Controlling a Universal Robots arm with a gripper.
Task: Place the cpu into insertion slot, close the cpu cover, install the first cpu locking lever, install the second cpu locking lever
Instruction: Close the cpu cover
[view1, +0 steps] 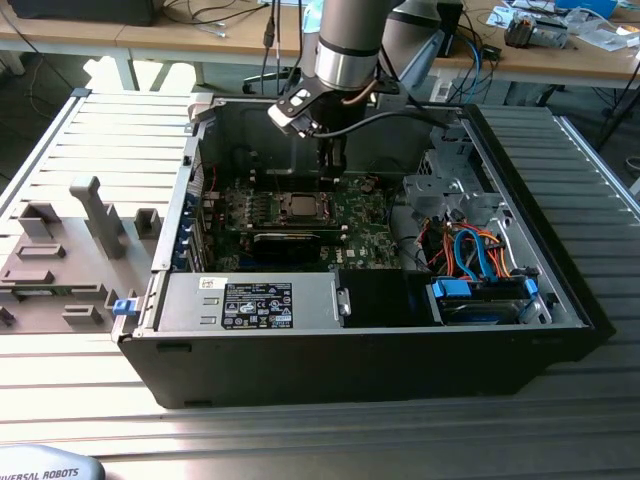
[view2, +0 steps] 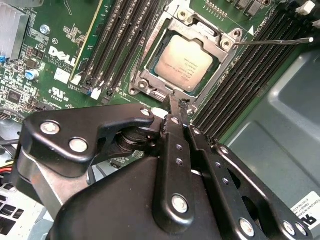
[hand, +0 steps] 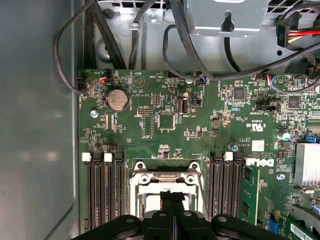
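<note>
In the exterior view, the arm is reaching down into an open computer case (view1: 560, 280) that is lying on a ribbed metal table (view1: 100, 130). The gripper (view1: 331, 165) is hanging just above the green circuit board (view1: 365, 225); its fingers are too small here to judge. The cpu (view1: 304, 208) is sitting in the insertion slot (view1: 288, 210), near the fingertips. A white-and-black printed label (view1: 258, 305) is covering the top of the grey power supply box (view1: 190, 300), and blue cables (view1: 485, 260) are lying at the exterior view's right.

In the second wrist view, white logo lettering (view2: 62, 57) and small printed marks are showing on the board, and a sticker (view2: 307, 215) is showing on the case floor. The cpu is lying flat in the slot, and the cpu cover (view2: 205, 27) is lying closed around it. The black fingers (view2: 170, 145) are pressed together — their tips are touching the slot's edge, and they are pinching nothing there. A thin metal lever (view2: 272, 41) is sticking out over the long black card slots (view2: 250, 65).

In the first wrist view, the fingers are together too — directly over the silvery cover, with a round coin battery (hand: 118, 99) well apart on the board.
</note>
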